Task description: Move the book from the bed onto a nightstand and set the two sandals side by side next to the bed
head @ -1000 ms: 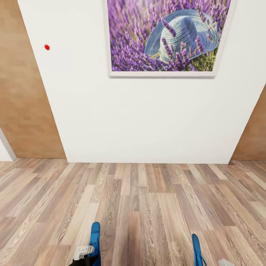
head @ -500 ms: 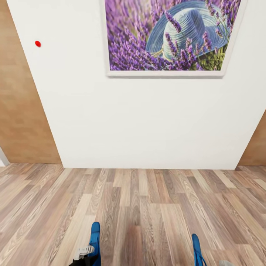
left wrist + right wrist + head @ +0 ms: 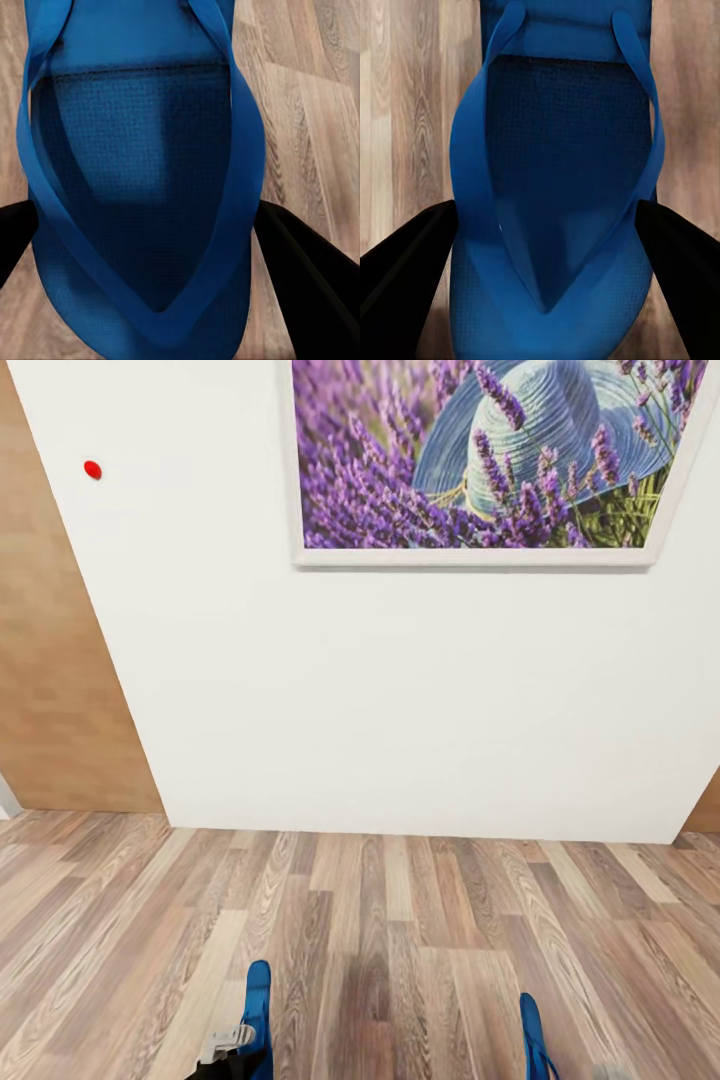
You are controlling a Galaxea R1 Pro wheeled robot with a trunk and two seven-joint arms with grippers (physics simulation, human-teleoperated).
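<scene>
Between the dark fingers of each gripper sits one bright blue sandal, carried clear of the wood-plank floor (image 3: 400,920). The left gripper (image 3: 150,240) is clamped on the left sandal (image 3: 142,187), its fingers pressing both edges of the sole; the right gripper (image 3: 547,262) pinches the right sandal (image 3: 559,187) the same way. From the head, both sandals poke up at the lower edge, well apart.

By my judgement the sandal half of the task is mid-way: both are picked up, neither is set down, and the robot faces a white wall (image 3: 400,690) bearing a framed lavender-and-hat picture (image 3: 490,455) and a small red dot (image 3: 92,469), a brown door (image 3: 50,660) beside it. The book's transfer cannot be judged.

No readable writing, brand or label appears anywhere.
</scene>
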